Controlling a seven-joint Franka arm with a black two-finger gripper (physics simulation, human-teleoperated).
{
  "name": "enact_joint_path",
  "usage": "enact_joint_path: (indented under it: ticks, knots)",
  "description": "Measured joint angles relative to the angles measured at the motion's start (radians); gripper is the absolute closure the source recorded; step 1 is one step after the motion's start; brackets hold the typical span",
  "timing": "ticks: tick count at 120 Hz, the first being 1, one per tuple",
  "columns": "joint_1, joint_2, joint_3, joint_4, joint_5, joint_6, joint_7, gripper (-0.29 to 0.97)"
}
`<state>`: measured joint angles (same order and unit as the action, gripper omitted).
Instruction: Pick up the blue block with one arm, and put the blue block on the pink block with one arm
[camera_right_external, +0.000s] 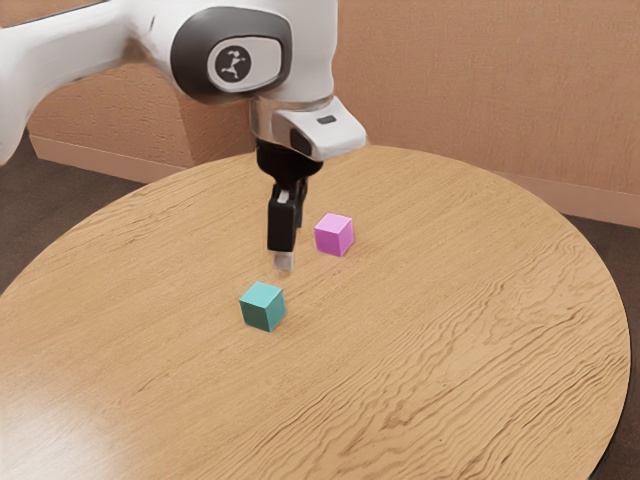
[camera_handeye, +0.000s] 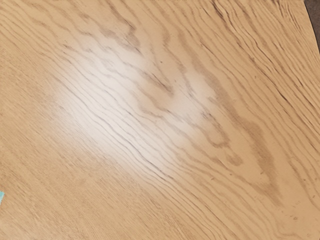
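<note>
The blue block, teal in colour, sits on the round wooden table near its middle. The pink block rests a little farther back and toward the exterior view's right, apart from the blue one. My gripper hangs above the table between the two blocks, pointing down, just behind and above the blue block and touching neither. It is seen edge-on and holds nothing visible. In the wrist view, a thin sliver of the blue block peeks in at the frame's edge over bare wood.
The table's curved edge runs along the exterior view's right, with dark floor beyond it. A tan wall and baseboard stand behind the table. A dark strip of floor appears past the table edge in the wrist view.
</note>
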<state>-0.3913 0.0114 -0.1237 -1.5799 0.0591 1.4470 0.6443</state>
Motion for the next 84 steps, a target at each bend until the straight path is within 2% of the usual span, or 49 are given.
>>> enact_joint_path:
  ticks: [24,36,42,53,61,68,84]
  knots:
    - [0.083,-0.023,-0.004,-0.018,-0.004,0.021,0.016,0.0]
    - [0.152,-0.048,-0.001,-0.13,-0.004,0.063,0.048,0.0]
    - [0.227,-0.075,0.001,-0.248,-0.004,0.142,0.099,0.0]
    - [0.448,-0.115,0.003,-0.362,-0.005,0.274,0.221,0.0]
    - [0.521,-0.123,0.008,-0.41,-0.026,0.335,0.301,0.0]
    - [0.543,-0.12,0.01,-0.428,-0.044,0.381,0.371,0.0]
    - [0.522,-0.071,0.008,-0.473,-0.063,0.52,0.531,0.0]
